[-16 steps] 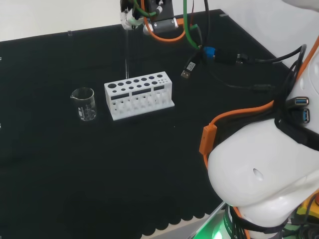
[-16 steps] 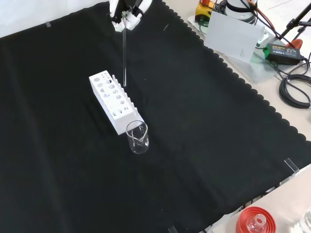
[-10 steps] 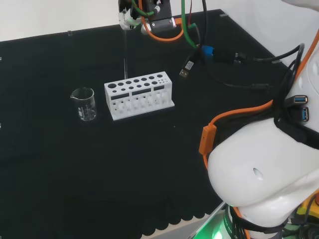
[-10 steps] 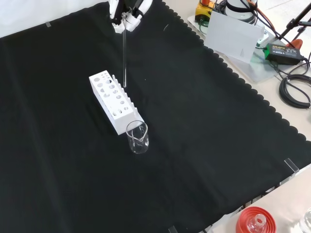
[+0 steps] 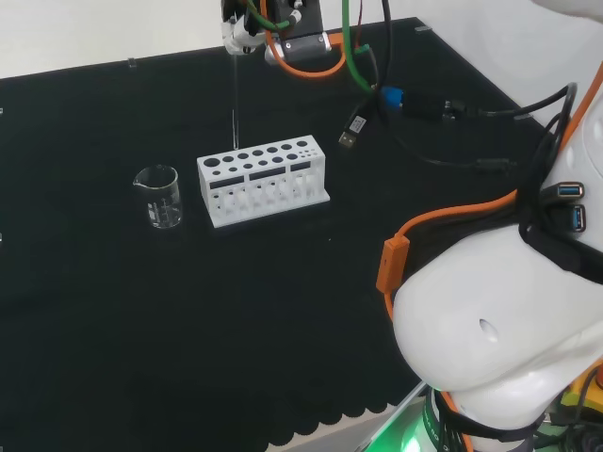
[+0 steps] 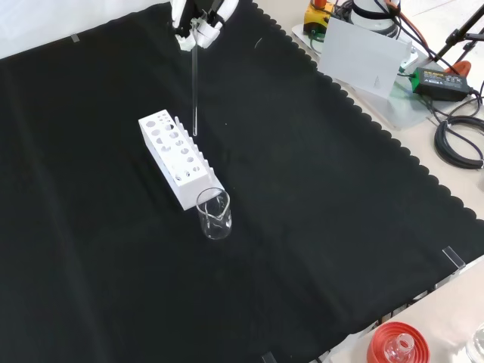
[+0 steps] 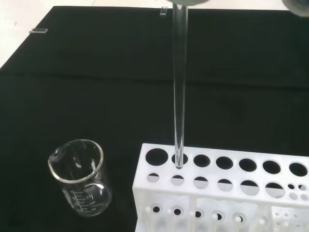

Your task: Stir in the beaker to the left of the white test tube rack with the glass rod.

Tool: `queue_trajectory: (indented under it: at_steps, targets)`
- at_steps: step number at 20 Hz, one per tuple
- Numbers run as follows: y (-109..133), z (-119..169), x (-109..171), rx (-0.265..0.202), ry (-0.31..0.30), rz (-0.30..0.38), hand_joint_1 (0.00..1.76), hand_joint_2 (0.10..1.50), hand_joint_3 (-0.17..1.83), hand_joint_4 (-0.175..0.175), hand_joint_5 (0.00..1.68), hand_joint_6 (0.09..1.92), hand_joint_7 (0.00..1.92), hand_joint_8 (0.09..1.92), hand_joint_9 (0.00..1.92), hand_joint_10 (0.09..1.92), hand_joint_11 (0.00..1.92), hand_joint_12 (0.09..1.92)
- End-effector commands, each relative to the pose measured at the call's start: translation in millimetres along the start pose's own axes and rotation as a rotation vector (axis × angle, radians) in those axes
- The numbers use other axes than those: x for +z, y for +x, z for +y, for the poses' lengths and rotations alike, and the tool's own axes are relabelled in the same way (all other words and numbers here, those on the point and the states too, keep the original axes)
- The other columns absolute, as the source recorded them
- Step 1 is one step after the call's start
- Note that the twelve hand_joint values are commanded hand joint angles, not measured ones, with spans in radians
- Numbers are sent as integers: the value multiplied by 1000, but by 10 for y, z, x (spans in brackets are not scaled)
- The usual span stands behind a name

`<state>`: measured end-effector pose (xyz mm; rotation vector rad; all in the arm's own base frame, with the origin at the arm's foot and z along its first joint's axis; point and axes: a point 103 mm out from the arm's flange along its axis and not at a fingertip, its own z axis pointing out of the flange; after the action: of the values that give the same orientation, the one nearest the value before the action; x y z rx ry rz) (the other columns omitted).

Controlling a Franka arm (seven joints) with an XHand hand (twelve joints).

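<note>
The hand [image 5: 241, 30] [image 6: 198, 17] is high above the cloth, shut on the top of a clear glass rod [image 5: 234, 104] [image 6: 194, 83] [image 7: 179, 87] that hangs straight down. The rod's lower tip hovers just above the white test tube rack [image 5: 262, 180] [image 6: 176, 158] [image 7: 217, 193], over a hole near the rack's beaker end. An empty clear beaker [image 5: 158, 196] [image 6: 214, 215] [image 7: 80, 178] stands upright on the black cloth, left of the rack in the head view and nearer than it in the front view. The rod is apart from the beaker.
The arm's white links [image 5: 499, 320] fill the head view's right, with orange and black cables [image 5: 424, 122] beyond the rack. In the front view a red ribbed stand [image 6: 397, 344] sits at the near right corner, and boxes and cables [image 6: 446, 83] lie off the cloth at the right.
The hand and rod have drifted slightly left in the head view, toward the beaker end of the rack. The beaker and rack have not moved.
</note>
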<state>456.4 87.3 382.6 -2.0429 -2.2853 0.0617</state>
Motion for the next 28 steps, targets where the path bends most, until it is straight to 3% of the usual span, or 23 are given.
queue_trajectory:
  at_steps: [1, 10, 22, 28]
  targets:
    - [43, -9, -71, -14, -8, -3, 1307, 1113, -144, -175, 1034, 680, 1252, 833, 1786, 369, 1573, 648]
    - [103, 92, -92, -55, -2, 0, 1307, 1111, -140, -175, 1034, 679, 1253, 830, 1784, 372, 1573, 648]
    - [488, 241, -90, -160, 3, 13, 1307, 1107, -136, -175, 1036, 676, 1255, 826, 1783, 375, 1574, 647]
    - [660, 289, -21, -164, 22, 30, 1307, 1106, -134, -175, 1037, 674, 1256, 824, 1782, 377, 1574, 647]
